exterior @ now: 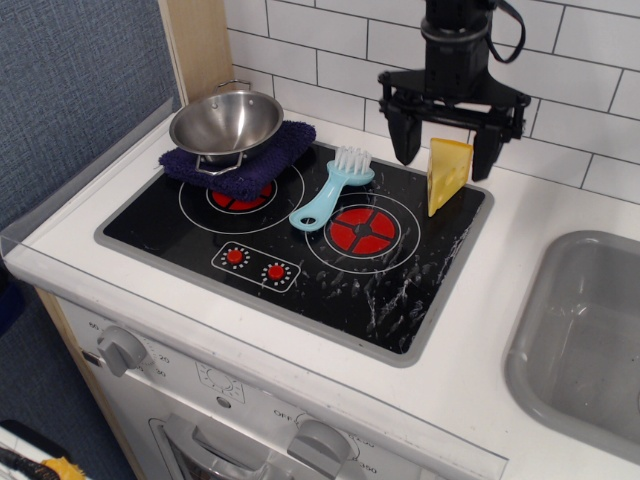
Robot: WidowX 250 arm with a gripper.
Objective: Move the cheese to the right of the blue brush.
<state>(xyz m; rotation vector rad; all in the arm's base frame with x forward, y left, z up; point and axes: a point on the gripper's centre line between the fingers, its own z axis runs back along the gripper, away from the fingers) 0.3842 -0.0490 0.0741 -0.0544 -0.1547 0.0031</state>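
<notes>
My black two-fingered gripper (447, 140) hangs above the far right corner of the glossy black toy stovetop (400, 290), its jaws spread wide and holding nothing, one finger to the left of the cheese and one to the right. Between and just below those fingertips stands the yellow plastic cheese wedge (446, 174), up on its edge on the stovetop's far right side, its broad face turned toward the camera and its narrow tip pointing down. From here I can't tell whether either finger touches it; there looks to be a gap on both sides. To the left of the cheese, across the right-hand red burner ring (363, 230), lies the light-blue plastic dish brush (330, 190), white bristles at the far end and its flat handle with the hole running toward the near left. So the wedge sits to the right of the brush, with clear stovetop between them. Further left, a shiny steel bowl (226, 122) rests on a dark blue folded cloth (272, 158) over the left burner. Two small red dial marks (256, 264) sit near the front of the stovetop. At the far right edge of the white counter is the grey sink basin (590, 340), well apart from everything.
</notes>
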